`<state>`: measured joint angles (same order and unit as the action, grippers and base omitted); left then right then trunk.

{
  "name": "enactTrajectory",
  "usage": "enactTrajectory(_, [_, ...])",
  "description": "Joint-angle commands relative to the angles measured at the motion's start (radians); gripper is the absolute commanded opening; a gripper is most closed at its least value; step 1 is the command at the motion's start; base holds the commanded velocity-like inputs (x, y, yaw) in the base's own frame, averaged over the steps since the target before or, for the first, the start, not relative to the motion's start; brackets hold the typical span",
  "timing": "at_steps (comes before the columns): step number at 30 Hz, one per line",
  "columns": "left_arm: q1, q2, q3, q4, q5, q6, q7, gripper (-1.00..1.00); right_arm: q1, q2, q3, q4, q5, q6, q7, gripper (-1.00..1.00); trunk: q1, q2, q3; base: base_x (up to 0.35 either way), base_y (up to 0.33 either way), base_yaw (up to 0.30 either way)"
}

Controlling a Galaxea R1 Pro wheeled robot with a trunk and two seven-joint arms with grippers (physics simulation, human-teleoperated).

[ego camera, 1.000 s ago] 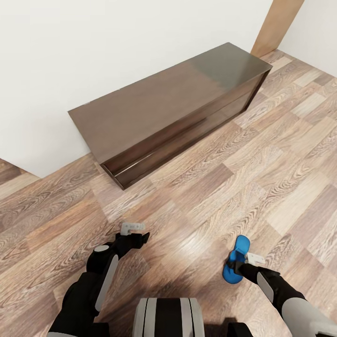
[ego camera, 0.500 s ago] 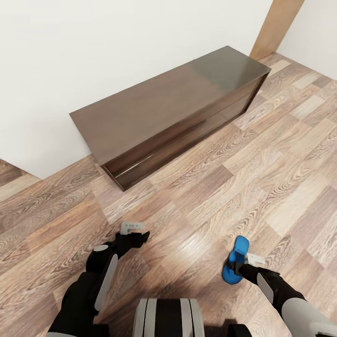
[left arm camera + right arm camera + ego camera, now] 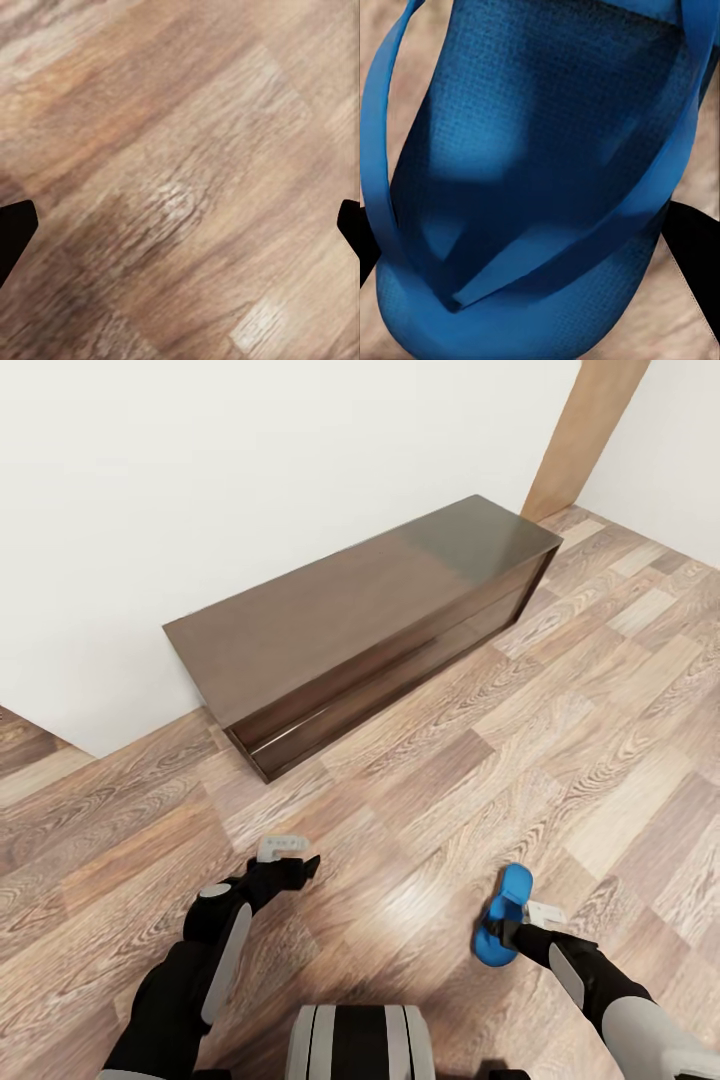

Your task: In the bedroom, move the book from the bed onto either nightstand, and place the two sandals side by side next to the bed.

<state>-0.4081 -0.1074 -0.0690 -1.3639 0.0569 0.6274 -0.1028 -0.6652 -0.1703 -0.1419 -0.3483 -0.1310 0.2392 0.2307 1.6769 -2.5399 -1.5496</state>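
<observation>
While right tool (image 3: 507,926) pinches blue sandal (image 3: 503,913), left tool (image 3: 292,857) spread above floor (image 3: 450,760).

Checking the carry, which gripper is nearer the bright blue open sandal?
Right. The right gripper is shut on the bright blue open sandal; the left gripper hangs open over bare wood-plank floor, well apart.
</observation>
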Motion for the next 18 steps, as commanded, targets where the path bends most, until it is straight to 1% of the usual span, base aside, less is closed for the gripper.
enactTrajectory(1, [0.000, 0.000, 0.000, 0.001, 0.000, 0.000, 0.000, 1.00, 0.000, 0.000, 0.000, 0.000, 0.000, 0.000, 0.001, -1.00, 0.000, 0.000, 0.004, 0.000, 0.000, 0.000])
enactTrajectory(10, [0.000, 0.000, -0.002, 0.003, -0.001, 0.000, 0.000, 1.00, 0.000, 0.000, 0.005, -0.001, 0.001, -0.002, 0.003, -1.00, -0.004, 0.002, 0.039, 0.000, 0.000, 0.003])
enactTrajectory(15, [0.000, 0.000, -0.002, 0.003, -0.002, 0.000, 0.000, 1.00, 0.000, 0.000, 0.005, -0.001, 0.001, -0.002, 0.005, -1.00, -0.007, 0.004, 0.058, 0.000, 0.000, 0.116])
enactTrajectory(18, [0.000, 0.000, -0.002, 0.003, -0.002, 0.000, 0.000, 1.00, 0.000, 0.000, 0.004, -0.001, 0.001, -0.003, 0.008, -1.00, -0.008, 0.004, 0.070, 0.000, 0.000, 0.049])
